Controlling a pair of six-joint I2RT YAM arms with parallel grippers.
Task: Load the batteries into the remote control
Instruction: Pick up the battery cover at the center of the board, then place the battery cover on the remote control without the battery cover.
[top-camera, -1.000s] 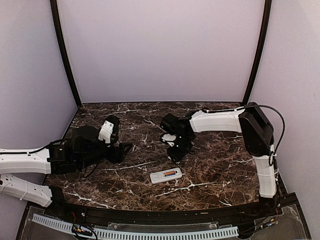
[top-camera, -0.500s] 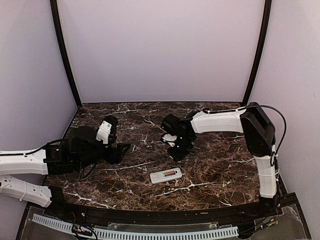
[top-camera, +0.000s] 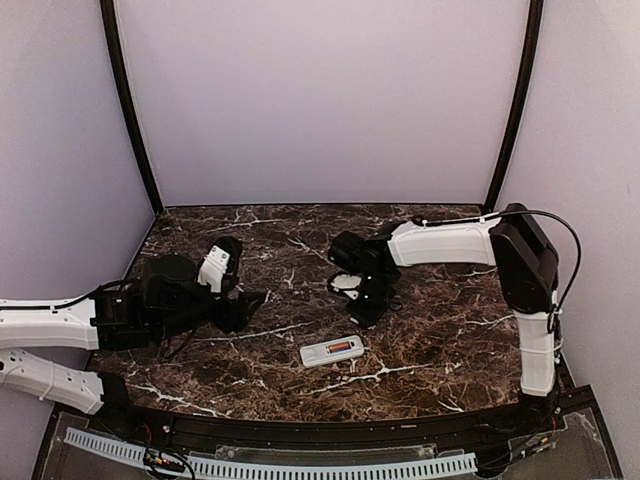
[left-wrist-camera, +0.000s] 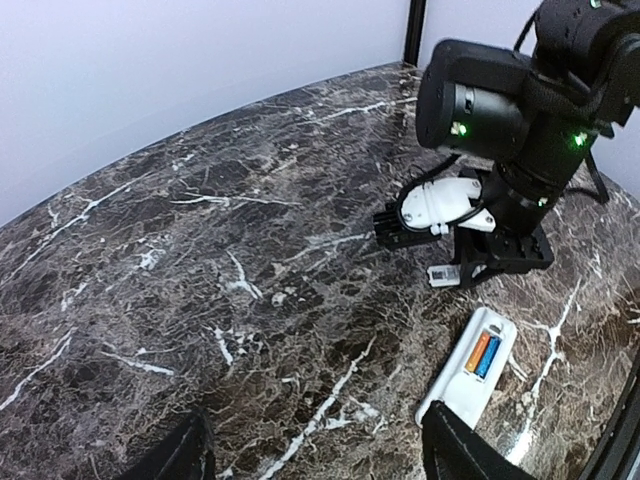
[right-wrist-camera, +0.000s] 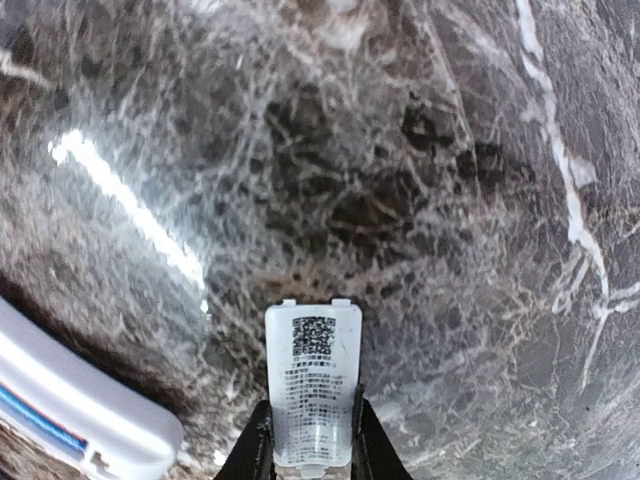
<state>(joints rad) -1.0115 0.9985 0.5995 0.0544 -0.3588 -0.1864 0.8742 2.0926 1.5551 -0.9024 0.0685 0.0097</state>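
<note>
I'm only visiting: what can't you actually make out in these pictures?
- Print on the white cover held by the right fingers: right wrist view, too small and blurred.
- Button side of the remote control: faces the table in every view.
- Bases of the left fingers: left wrist view, cut off by the bottom edge.
- Markings on the batteries: too small in every view.

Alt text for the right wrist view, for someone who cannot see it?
The right gripper pinches the near end of a small white battery cover bearing a printed code label. Dark marble table fills the background, with one end of the remote control at lower left.
</note>
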